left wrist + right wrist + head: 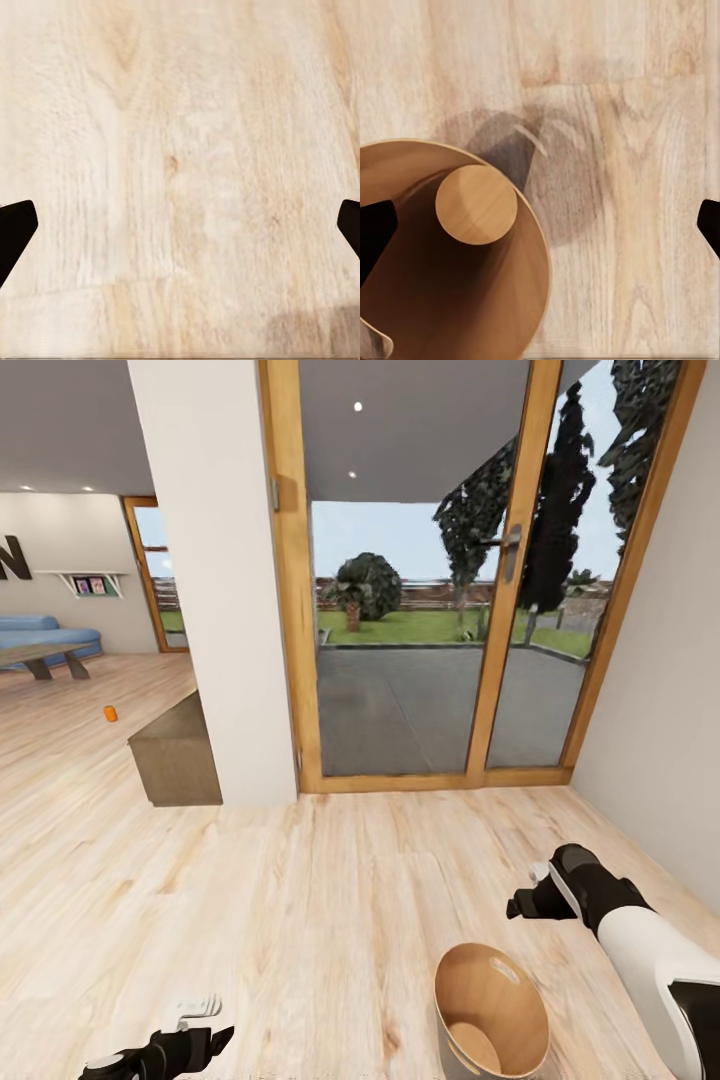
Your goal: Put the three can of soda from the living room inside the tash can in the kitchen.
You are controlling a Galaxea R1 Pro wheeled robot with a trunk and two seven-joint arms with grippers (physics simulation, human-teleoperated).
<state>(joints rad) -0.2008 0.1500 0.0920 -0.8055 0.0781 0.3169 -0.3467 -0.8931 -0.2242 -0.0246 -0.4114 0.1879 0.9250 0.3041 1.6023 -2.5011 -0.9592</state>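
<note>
Trash can (492,1012) stands upright on pale wood floor (330,900) near the robot, tan inside, nothing in it; right gripper (540,225) hangs above it, jaws wide. Left gripper (180,225) over bare floor, jaws wide, holding nothing. One orange soda can (110,713) on the floor far left, toward blue sofa (40,635). Dark letter N (12,558) on the wall.

The trash can (492,1012) sits on the wood floor (300,920) near the robot, just beside the right gripper (527,901), with the left gripper (190,1045) well apart to its left. Beyond stands the glass door (440,610); a pillar (215,580) rises left of it, a low box (176,756) against that. Farther left a soda can (110,713) stands on the floor, with the sofa (45,637) and coffee table (40,657) behind.
</note>
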